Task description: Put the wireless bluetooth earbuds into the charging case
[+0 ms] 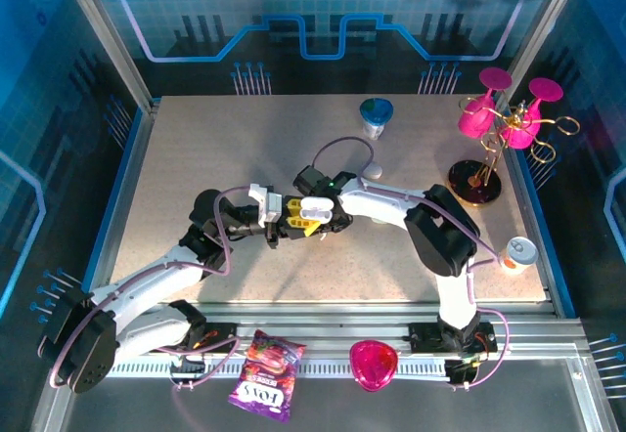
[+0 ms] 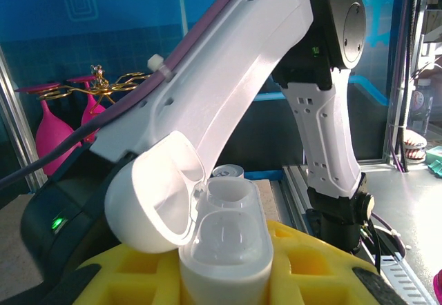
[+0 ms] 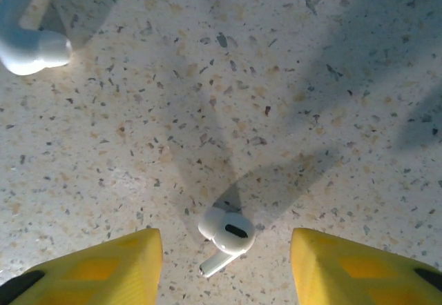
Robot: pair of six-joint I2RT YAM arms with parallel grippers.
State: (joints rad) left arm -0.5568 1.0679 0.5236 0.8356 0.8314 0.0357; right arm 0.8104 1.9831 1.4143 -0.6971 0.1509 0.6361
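Note:
The white charging case (image 2: 228,243) stands upright between the yellow pads of my left gripper (image 2: 224,281), which is shut on it. Its lid (image 2: 152,201) is flipped open to the left, and both wells are empty. From above, the case (image 1: 315,208) hangs over the middle of the table. My right gripper (image 3: 225,267) points down at the speckled tabletop, open. One white earbud (image 3: 228,234) lies between its yellow fingertips (image 3: 124,263), touching neither. A second earbud (image 3: 27,43) lies further off at the upper left.
A small white object (image 1: 374,170) lies behind the right arm. At the back stand a teal cup (image 1: 376,112) and pink glasses on a gold rack (image 1: 499,124). A can (image 1: 517,253) sits at the right edge. A candy bag (image 1: 265,375) and a pink object (image 1: 374,364) lie on the front rail.

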